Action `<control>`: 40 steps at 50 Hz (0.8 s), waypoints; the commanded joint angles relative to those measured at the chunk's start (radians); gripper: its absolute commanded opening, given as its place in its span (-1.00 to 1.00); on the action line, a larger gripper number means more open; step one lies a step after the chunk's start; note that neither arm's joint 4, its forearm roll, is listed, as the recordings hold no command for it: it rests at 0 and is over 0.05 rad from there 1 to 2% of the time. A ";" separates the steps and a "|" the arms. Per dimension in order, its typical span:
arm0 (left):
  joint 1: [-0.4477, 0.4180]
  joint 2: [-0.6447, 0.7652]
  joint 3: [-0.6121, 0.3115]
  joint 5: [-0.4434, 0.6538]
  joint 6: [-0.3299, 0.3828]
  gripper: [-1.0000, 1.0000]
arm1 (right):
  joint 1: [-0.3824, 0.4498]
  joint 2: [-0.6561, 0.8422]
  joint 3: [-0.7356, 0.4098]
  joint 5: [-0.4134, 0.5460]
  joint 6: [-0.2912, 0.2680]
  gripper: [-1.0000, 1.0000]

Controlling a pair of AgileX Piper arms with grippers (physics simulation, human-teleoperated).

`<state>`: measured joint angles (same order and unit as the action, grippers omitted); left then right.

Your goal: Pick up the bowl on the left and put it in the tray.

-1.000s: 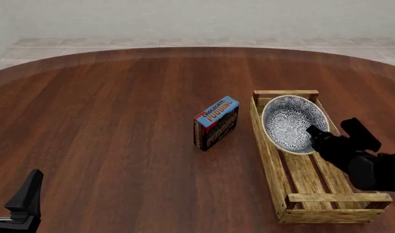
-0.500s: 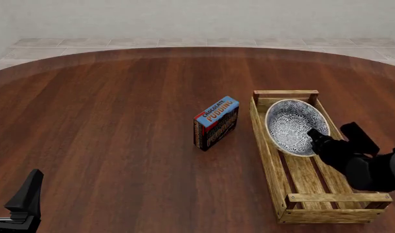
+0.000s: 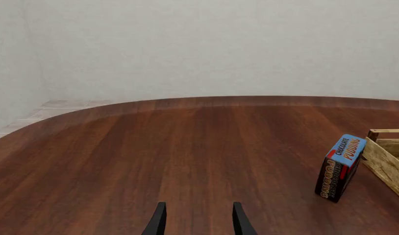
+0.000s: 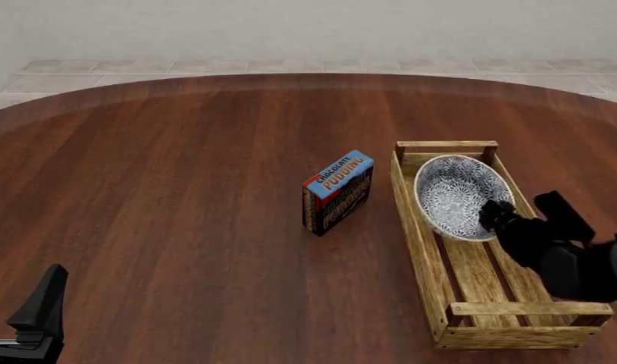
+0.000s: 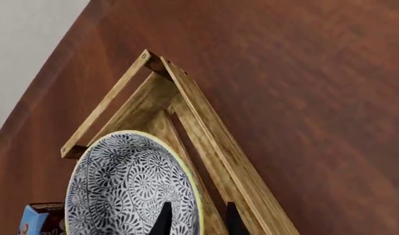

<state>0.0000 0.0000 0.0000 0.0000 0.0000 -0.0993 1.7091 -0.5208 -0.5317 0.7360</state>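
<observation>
The blue-and-white patterned bowl (image 4: 452, 193) lies in the far end of the wooden slatted tray (image 4: 420, 250), leaning slightly toward the tray's left wall. My right gripper (image 4: 496, 214) is at the bowl's near right rim. In the right wrist view the bowl (image 5: 121, 186) shows its yellowish rim between the spread fingers of the right gripper (image 5: 197, 220), which looks open, with the tray (image 5: 212, 137) beneath. My left gripper (image 4: 15, 292) rests open at the near left corner, far from the bowl; the left gripper (image 3: 196, 220) holds nothing.
A chocolate pudding box (image 4: 338, 191) stands upright just left of the tray, also visible in the left wrist view (image 3: 341, 166). The near half of the tray holds only bare slats (image 4: 490, 273). The round table's far edge (image 4: 308, 76) meets a tiled floor.
The bowl went from tilted up in my right gripper to slightly lower in the tray's far end, still tilted. The right fingers now stand apart around its rim. The left arm stayed still.
</observation>
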 commanded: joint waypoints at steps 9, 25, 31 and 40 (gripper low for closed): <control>0.000 0.000 0.000 0.000 0.000 1.00 | -0.001 -0.061 0.037 -0.018 -0.018 1.00; 0.000 0.000 0.000 0.000 0.000 1.00 | 0.014 -0.368 0.139 0.054 -0.076 1.00; 0.000 0.000 0.000 0.000 0.000 1.00 | 0.041 -0.591 0.171 0.176 -0.094 1.00; 0.000 0.000 0.000 0.000 0.000 1.00 | 0.081 -0.992 0.165 0.445 -0.162 1.00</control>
<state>0.0000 0.0000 0.0000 0.0000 0.0000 -0.0556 1.0669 -0.3707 -0.3007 0.6274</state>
